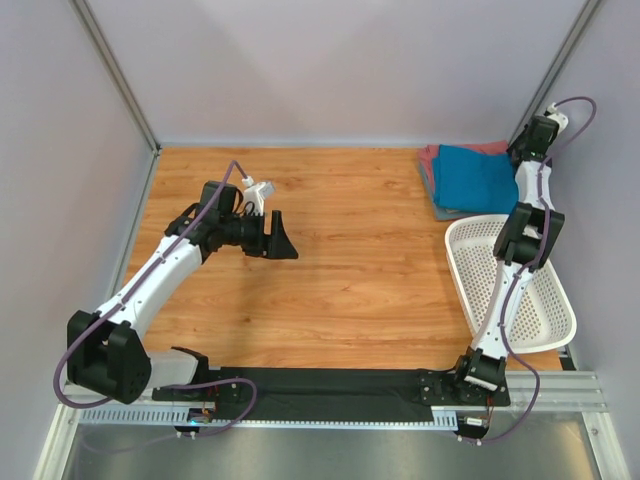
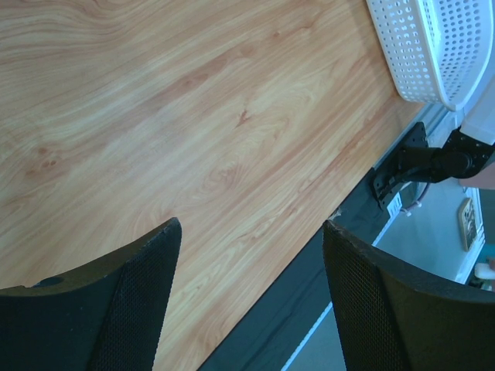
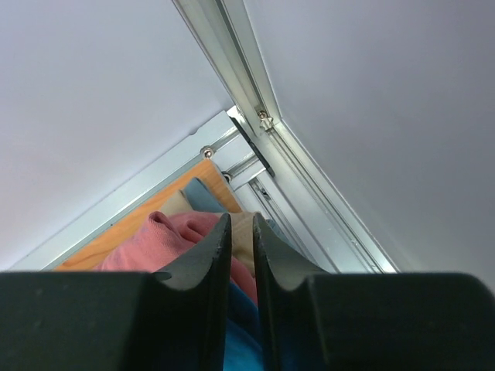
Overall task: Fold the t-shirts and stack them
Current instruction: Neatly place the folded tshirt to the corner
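the white perforated basket [image 1: 458, 262] sits on the wooden table [image 1: 360, 260] on the near side of the right claw [image 3: 241, 232], under that arm's elbow and forearm, and its far rim lies just beside the stack of t-shirts. the stack is in the far right corner, directly beneath and in front of this claw: the teal-blue shirt [image 1: 478, 175] on top, the salmon-red shirt [image 1: 432, 160] showing out from under it on the side toward the left arm, and a grey-blue edge [image 1: 443, 210] at the bottom near the basket. beyond the claw stand the grey walls and the aluminium corner post [image 3: 255, 93], close ahead of the tips. the right claw's jaws are drawn to a slim slit, with red and teal cloth seen through and below it; whether the tips touch the cloth cannot be told. the left claw [image 1: 280, 240] hangs well apart from the stack, over bare wood, jaws spread wide with nothing between its fingers [image 2: 147, 263]. past it lie the black strip [image 1: 330, 385] at the table's near edge and a corner of the basket.
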Action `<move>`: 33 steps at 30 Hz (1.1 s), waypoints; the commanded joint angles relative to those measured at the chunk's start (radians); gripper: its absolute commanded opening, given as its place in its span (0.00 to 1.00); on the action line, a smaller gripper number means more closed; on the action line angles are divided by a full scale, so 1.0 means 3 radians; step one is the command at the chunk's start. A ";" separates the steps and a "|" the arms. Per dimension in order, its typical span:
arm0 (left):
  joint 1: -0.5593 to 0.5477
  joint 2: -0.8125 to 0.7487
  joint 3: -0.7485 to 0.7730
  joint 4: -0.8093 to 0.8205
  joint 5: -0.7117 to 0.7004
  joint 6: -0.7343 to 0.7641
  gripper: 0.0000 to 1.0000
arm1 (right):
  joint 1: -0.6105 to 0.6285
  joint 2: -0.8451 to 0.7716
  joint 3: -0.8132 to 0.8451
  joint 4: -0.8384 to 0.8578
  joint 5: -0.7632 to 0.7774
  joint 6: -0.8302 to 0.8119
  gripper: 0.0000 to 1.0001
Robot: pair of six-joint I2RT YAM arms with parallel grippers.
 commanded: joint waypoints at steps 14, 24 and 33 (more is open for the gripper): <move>-0.0008 -0.0379 0.0032 0.0081 0.0034 0.0041 0.81 | -0.0034 -0.1183 -0.0528 -0.0795 -0.0332 0.0100 0.31; -0.0008 -0.0369 0.0032 0.0071 0.0055 0.0051 0.81 | -0.0299 -0.0754 -0.0340 -0.0570 -0.1095 -0.0242 0.53; -0.0003 -0.0139 0.0134 0.0061 0.0101 0.0051 0.80 | -0.0458 -0.0201 0.0045 -0.0437 -0.1970 -0.0258 0.49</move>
